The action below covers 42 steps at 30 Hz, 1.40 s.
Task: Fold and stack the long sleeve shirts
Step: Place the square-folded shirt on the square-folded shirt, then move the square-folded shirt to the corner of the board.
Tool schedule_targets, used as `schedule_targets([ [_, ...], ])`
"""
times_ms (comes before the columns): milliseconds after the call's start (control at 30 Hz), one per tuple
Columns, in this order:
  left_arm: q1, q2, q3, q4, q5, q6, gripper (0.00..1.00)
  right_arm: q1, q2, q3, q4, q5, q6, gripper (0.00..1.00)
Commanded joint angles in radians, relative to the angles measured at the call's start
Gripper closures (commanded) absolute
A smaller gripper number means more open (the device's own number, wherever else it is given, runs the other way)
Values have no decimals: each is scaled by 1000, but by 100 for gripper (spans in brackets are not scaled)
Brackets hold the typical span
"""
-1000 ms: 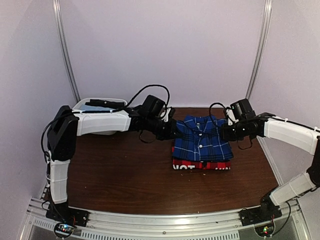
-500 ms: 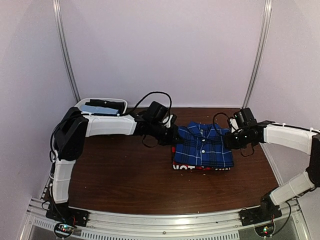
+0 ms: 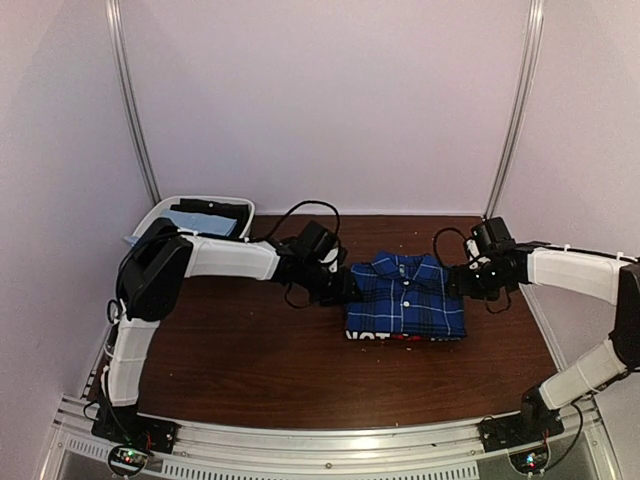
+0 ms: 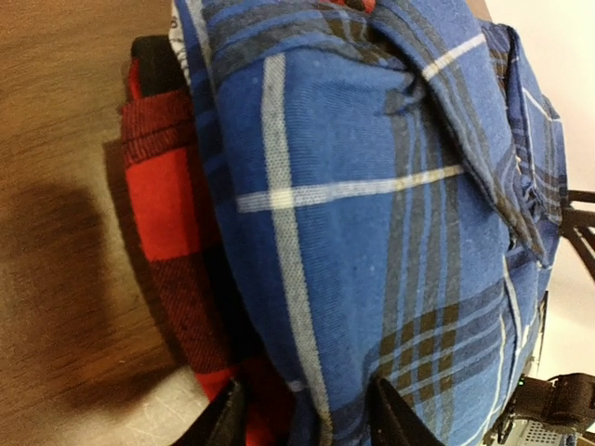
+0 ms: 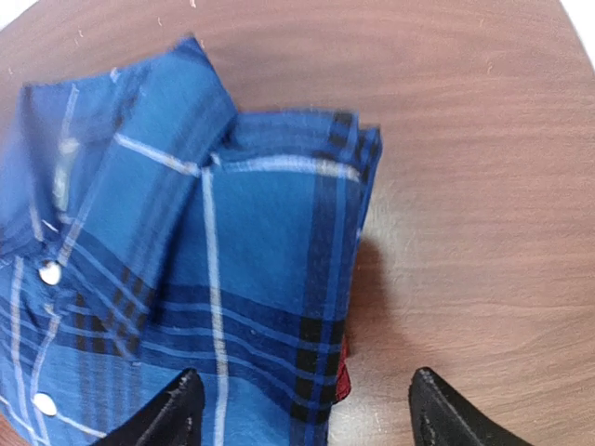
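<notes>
Blue shirt (image 3: 405,300) lies on red shirt (image 4: 172,204), collar (image 3: 398,266) rearward.

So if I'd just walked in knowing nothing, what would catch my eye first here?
Probably the bright blue plaid shirt, folded and buttoned near the middle of the brown table. It lies on a red-and-black shirt that peeks out at its near edge. Next come the two white arms, with the left gripper and right gripper on either side of that stack.

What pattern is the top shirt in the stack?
Top shirt: blue plaid, black bands, thin white lines; clearest in the left wrist view.
</notes>
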Motion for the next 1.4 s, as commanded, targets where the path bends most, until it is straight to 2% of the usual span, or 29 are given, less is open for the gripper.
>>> schedule_targets([
  [0, 10, -87, 0, -14, -68, 30, 49, 10, -87, 78, -43, 54, -14, 19],
  [167, 33, -193, -54, 0, -106, 39, 32, 76, -107, 128, 3, 24, -8, 12],
  [300, 58, -286, -118, 0, -150, 53, 20, 162, -51, 184, 48, -23, 6, 5],
  [333, 66, -313, -138, 3, -161, 56, 15, 184, -31, 202, 59, -29, 9, 5],
  [367, 74, -341, -162, 6, -174, 58, 5, 206, -8, 222, 68, -35, 11, 4],
  [400, 83, -367, -183, 9, -183, 61, 3, 229, 16, 243, 77, -43, 14, 3],
  [600, 147, -544, -321, 10, -231, 66, 2, 333, 188, 373, 150, -125, 42, 0],
  [867, 232, -724, -471, -5, -249, 88, 2, 443, 486, 650, 165, -234, 63, 0],
  [1367, 279, -785, -527, -27, -225, 117, 2, 473, 809, 918, 144, -274, 124, 0],
])
